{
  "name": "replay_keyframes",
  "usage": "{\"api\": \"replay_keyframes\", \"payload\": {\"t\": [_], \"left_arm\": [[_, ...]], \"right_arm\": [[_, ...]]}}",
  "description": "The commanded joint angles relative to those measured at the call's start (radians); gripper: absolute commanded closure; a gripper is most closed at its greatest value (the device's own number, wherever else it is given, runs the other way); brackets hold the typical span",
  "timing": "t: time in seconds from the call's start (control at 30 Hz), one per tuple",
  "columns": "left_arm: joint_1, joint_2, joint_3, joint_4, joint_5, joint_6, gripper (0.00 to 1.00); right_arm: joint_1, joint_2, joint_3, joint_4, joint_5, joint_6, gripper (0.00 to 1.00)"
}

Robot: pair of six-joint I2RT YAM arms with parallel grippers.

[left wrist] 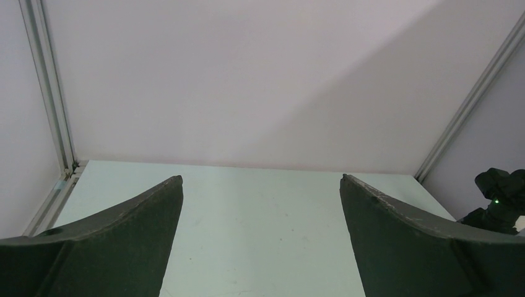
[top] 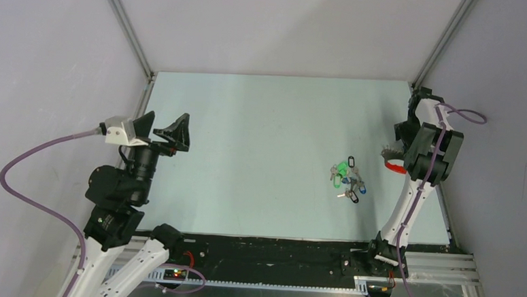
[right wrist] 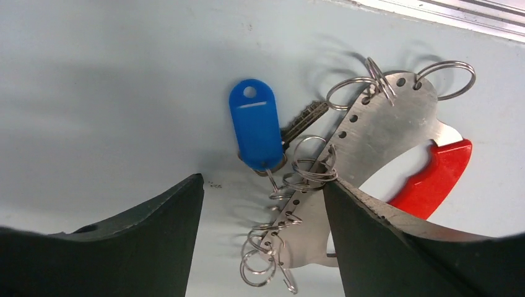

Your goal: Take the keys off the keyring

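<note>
Pale table (top: 248, 134), clustered keys (top: 347, 181), keyring (right wrist: 384, 139) beside right gripper (right wrist: 262, 180)

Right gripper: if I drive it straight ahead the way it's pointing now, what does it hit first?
Most likely the keyring: its steel part and the small wire rings lie right between the right gripper's open jaws, with a blue-tagged key just left. Depth is unclear.
</note>
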Motion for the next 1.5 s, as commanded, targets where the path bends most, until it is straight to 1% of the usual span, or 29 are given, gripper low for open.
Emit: {"api": "replay_keyframes", "payload": {"t": [0.0, 0.13, 0.17, 0.2, 0.27, 0.3, 0.33, 0.37, 0.4, 0.47, 0.6, 0.7, 0.77, 0.9, 0.93, 0.97, 1.03, 1.07, 1.1, 1.13, 1.17, 1.2, 1.23, 1.27, 1.3, 1.33, 1.37, 1.43, 1.47], "left_arm": [[0.006, -0.015, -0.001, 0.029, -0.020, 0.020, 0.00], [0.006, -0.018, -0.001, 0.028, -0.016, 0.017, 0.00], [0.006, -0.020, -0.002, 0.029, -0.016, 0.018, 0.00], [0.006, -0.023, -0.003, 0.028, -0.018, 0.018, 0.00], [0.005, -0.026, -0.003, 0.028, -0.019, 0.020, 0.00], [0.006, -0.026, -0.004, 0.028, -0.022, 0.020, 0.00], [0.006, -0.026, -0.004, 0.028, -0.021, 0.020, 0.00], [0.006, -0.027, -0.003, 0.029, -0.019, 0.019, 0.00], [0.006, -0.029, -0.003, 0.028, -0.017, 0.018, 0.00], [0.005, -0.032, -0.003, 0.029, -0.017, 0.017, 0.00], [0.005, -0.032, -0.004, 0.029, -0.015, 0.017, 0.00], [0.005, -0.032, -0.005, 0.028, -0.015, 0.018, 0.00], [0.006, -0.031, -0.007, 0.029, -0.017, 0.020, 0.00], [0.006, -0.022, -0.007, 0.028, -0.016, 0.021, 0.00], [0.006, -0.020, -0.006, 0.029, -0.014, 0.021, 0.00], [0.006, -0.012, -0.005, 0.028, -0.012, 0.022, 0.00], [0.007, -0.002, -0.006, 0.029, -0.005, 0.023, 0.00], [0.006, 0.002, -0.005, 0.029, -0.001, 0.023, 0.00], [0.006, 0.012, -0.003, 0.029, 0.010, 0.024, 0.00], [0.006, 0.016, -0.003, 0.029, 0.016, 0.024, 0.00], [0.007, 0.027, -0.001, 0.029, 0.029, 0.023, 0.00], [0.007, 0.034, -0.001, 0.030, 0.038, 0.024, 0.00], [0.007, 0.047, -0.001, 0.030, 0.062, 0.027, 0.00], [0.007, 0.054, -0.001, 0.034, 0.074, 0.028, 0.00], [0.007, 0.072, 0.000, 0.037, 0.103, 0.029, 0.00], [0.006, 0.092, 0.000, 0.043, 0.123, 0.030, 0.00], [0.006, 0.106, -0.001, 0.047, 0.165, 0.032, 0.00], [0.006, 0.150, 0.001, 0.065, 0.254, 0.033, 0.00], [0.007, 0.179, 0.004, 0.069, 0.277, 0.030, 0.00]], "right_arm": [[0.014, -0.050, -0.089, 0.024, 0.044, 0.025, 0.25], [0.015, -0.040, -0.095, 0.010, -0.002, 0.051, 0.28], [0.017, -0.040, -0.099, -0.003, 0.002, 0.052, 0.31], [0.022, -0.046, -0.108, -0.002, 0.018, 0.059, 0.32], [0.022, -0.076, -0.157, -0.009, 0.024, 0.077, 0.38], [0.019, -0.105, -0.208, 0.029, 0.004, 0.073, 0.48], [0.017, -0.118, -0.230, 0.060, -0.006, 0.072, 0.52], [0.013, -0.137, -0.267, 0.073, -0.025, 0.072, 0.64], [0.012, -0.143, -0.280, 0.094, -0.039, 0.063, 0.89], [0.005, -0.145, -0.295, 0.093, -0.074, 0.059, 1.00], [0.017, -0.193, -0.311, 0.091, -0.064, 0.048, 1.00], [0.042, -0.285, -0.316, 0.090, -0.038, 0.031, 1.00], [0.059, -0.352, -0.324, 0.106, -0.063, -0.001, 1.00], [0.130, -0.508, -0.369, 0.218, -0.134, -0.182, 1.00], [0.146, -0.566, -0.391, 0.276, -0.148, -0.218, 1.00], [0.183, -0.612, -0.404, 0.305, -0.191, -0.293, 1.00], [0.238, -0.680, -0.447, 0.413, -0.258, -0.375, 1.00], [0.266, -0.739, -0.489, 0.449, -0.351, -0.401, 1.00], [0.277, -0.767, -0.509, 0.530, -0.407, -0.456, 1.00], [0.296, -0.826, -0.555, 0.574, -0.548, -0.485, 1.00], [0.314, -0.851, -0.575, 0.655, -0.626, -0.536, 1.00], [0.347, -0.895, -0.601, 0.686, -0.764, -0.563, 1.00], [0.364, -0.928, -0.607, 0.729, -0.827, -0.614, 1.00], [0.404, -0.941, -0.611, 0.742, -0.930, -0.636, 1.00], [0.425, -0.966, -0.611, 0.763, -0.979, -0.681, 1.00], [0.469, -0.978, -0.612, 0.771, -1.062, -0.701, 1.00], [0.492, -1.003, -0.612, 0.780, -1.095, -0.744, 1.00], [0.587, -1.034, -0.612, 0.782, -1.172, -0.811, 1.00], [0.609, -1.040, -0.611, 0.779, -1.219, -0.858, 1.00]]}}
